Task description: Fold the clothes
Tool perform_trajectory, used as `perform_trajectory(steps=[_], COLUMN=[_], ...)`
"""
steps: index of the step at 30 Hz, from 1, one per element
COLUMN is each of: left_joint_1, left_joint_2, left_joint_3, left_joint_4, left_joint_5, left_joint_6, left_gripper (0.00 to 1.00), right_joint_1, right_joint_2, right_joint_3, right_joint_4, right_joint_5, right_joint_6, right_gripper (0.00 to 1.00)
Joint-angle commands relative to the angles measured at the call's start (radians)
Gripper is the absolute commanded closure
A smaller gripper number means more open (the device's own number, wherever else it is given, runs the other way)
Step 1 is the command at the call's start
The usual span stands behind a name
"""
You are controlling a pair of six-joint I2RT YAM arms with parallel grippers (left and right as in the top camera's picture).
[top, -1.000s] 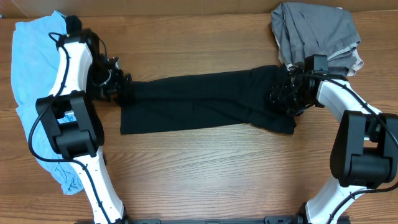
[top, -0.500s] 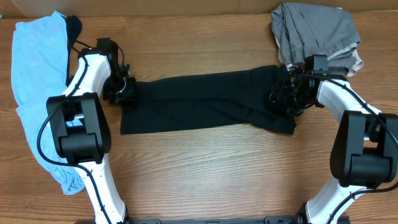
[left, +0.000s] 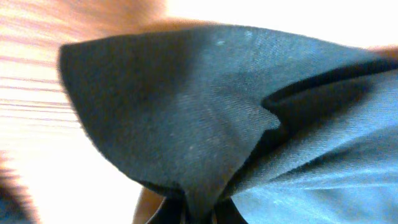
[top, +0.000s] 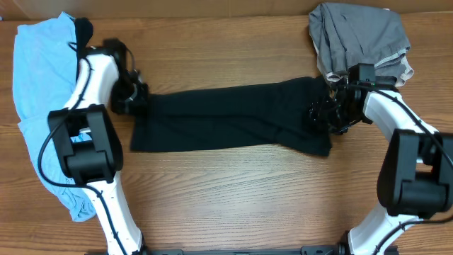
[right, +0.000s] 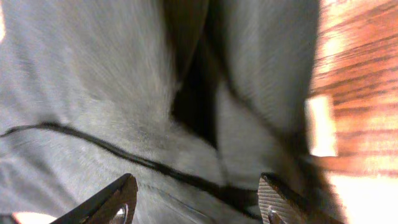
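Observation:
A long black garment [top: 233, 117] lies stretched across the middle of the table. Its left end is pinched in my left gripper [top: 138, 103], which is shut on it. In the left wrist view the black fabric [left: 186, 112] bunches up and runs down into the shut left gripper [left: 199, 214]. My right gripper [top: 320, 113] sits on the garment's right end. In the right wrist view its fingers [right: 121, 199] stand well apart, open, with the dark cloth [right: 93, 93] lying between and under them.
A light blue garment [top: 39, 85] is heaped along the left edge, behind the left arm. A grey garment [top: 361, 35] with a cream piece [top: 405, 71] under it lies at the back right. Bare wooden table [top: 233, 191] fills the front.
My left gripper has shut on the black garment's left end and drawn it slightly left. The right gripper's jaws have narrowed a little and the garment's right end has shifted.

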Motion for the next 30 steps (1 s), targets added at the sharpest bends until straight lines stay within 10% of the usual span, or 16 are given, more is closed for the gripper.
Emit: perform_trajectory(steps=[1, 30], left_joint_1=[0.031, -0.253], left_joint_2=[-0.095, -0.143], left_joint_3=[0.144, 0.172], left_joint_4=[-0.047, -0.026], left_joint_5=[-0.041, -0.079], left_joint_6=[0.058, 0.086], left_gripper=[0.96, 0.96], right_joint_1=[-0.009, -0.006], right_joint_2=[-0.099, -0.112], right_joint_3=[0.034, 0.033], right_joint_4=[-0.005, -0.041], right_joint_5=[-0.045, -0.086], right_joint_6=[-0.008, -0.015], right_gripper=[0.34, 0.29])
